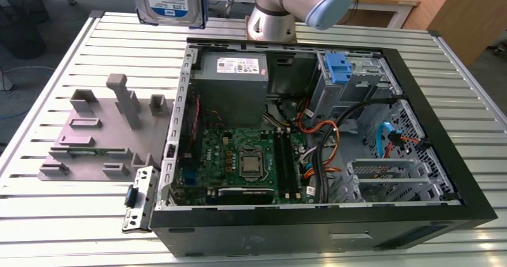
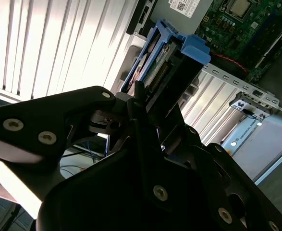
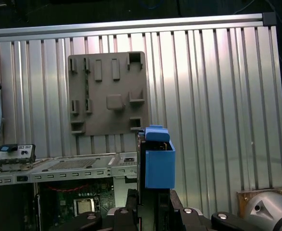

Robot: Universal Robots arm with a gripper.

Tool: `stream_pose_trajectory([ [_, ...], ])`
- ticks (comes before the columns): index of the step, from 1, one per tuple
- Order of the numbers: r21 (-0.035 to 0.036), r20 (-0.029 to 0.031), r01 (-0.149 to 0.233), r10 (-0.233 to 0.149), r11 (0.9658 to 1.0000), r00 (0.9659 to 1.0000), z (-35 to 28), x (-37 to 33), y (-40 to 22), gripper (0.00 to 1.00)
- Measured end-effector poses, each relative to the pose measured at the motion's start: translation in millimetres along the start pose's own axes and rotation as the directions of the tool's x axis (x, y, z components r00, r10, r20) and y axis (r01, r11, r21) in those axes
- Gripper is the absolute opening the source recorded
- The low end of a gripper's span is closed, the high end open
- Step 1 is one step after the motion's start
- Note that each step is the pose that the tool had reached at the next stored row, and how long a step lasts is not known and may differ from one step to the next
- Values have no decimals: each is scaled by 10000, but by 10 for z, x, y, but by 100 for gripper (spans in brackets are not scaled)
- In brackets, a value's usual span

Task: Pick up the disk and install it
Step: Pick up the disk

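The arm (image 1: 303,0) stands high, and its gripper (image 3: 153,202) points downward, clamped on the disk (image 3: 159,163) hanging beneath it.

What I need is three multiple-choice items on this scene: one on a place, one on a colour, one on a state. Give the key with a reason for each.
1. Where is the disk?
A. Held up above the table, outside the computer case
B. Seated inside the computer case
C. Lying on the grey fixture

2. What colour is the carrier bracket around the disk?
A. Red
B. Yellow
C. Blue

3. How is the gripper?
A. Open and empty
B. Shut on the disk
C. Shut on a cable

Key:
1 A: in the exterior view the disk hangs in the air beyond the case's far corner.
2 C: both wrist views show blue plastic framing the disk.
3 B: in the second wrist view the black fingers clamp the disk between them.
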State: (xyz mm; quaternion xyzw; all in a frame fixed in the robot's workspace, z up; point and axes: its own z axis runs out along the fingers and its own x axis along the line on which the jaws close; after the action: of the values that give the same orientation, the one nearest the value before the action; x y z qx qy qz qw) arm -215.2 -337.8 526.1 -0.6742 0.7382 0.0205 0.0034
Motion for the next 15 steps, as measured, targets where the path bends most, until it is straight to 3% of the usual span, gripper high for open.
stream_pose_trajectory([
  [15,0,0,0,0,10000,10000,-6,-23,-252,35],
])
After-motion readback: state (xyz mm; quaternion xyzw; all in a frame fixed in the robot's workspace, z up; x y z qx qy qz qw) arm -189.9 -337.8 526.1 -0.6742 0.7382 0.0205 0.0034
